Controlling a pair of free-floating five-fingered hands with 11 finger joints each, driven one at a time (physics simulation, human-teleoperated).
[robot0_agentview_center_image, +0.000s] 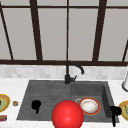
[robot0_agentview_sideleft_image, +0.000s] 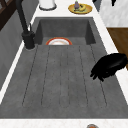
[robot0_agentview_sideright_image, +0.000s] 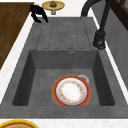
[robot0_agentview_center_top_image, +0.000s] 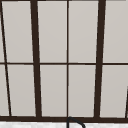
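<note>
My left hand (robot0_agentview_center_image: 36, 105) hovers over the ribbed draining board (robot0_agentview_center_image: 47, 95) at the sink's left, close to its front edge. In the left side view the left hand (robot0_agentview_sideleft_image: 110, 65) hangs with loosely bent fingers that hold nothing; in the right side view the same left hand (robot0_agentview_sideright_image: 37, 12) appears far off, fingers drooping. My right hand (robot0_agentview_center_image: 115, 110) floats at the basin's right rim, relaxed and holding nothing, beside a yellow plate (robot0_agentview_center_image: 124, 107). A red-rimmed white plate (robot0_agentview_center_image: 88, 105) lies flat in the basin (robot0_agentview_sideright_image: 37, 82). A large red ball (robot0_agentview_center_image: 67, 115) shows at the sink's front edge.
The black faucet (robot0_agentview_center_image: 68, 72) stands behind the sink's middle. Another yellow plate (robot0_agentview_center_image: 2, 102) and a small round item (robot0_agentview_center_image: 15, 103) lie on the left counter. A white container (robot0_agentview_center_image: 125, 82) stands at the back right. A window spans the wall behind.
</note>
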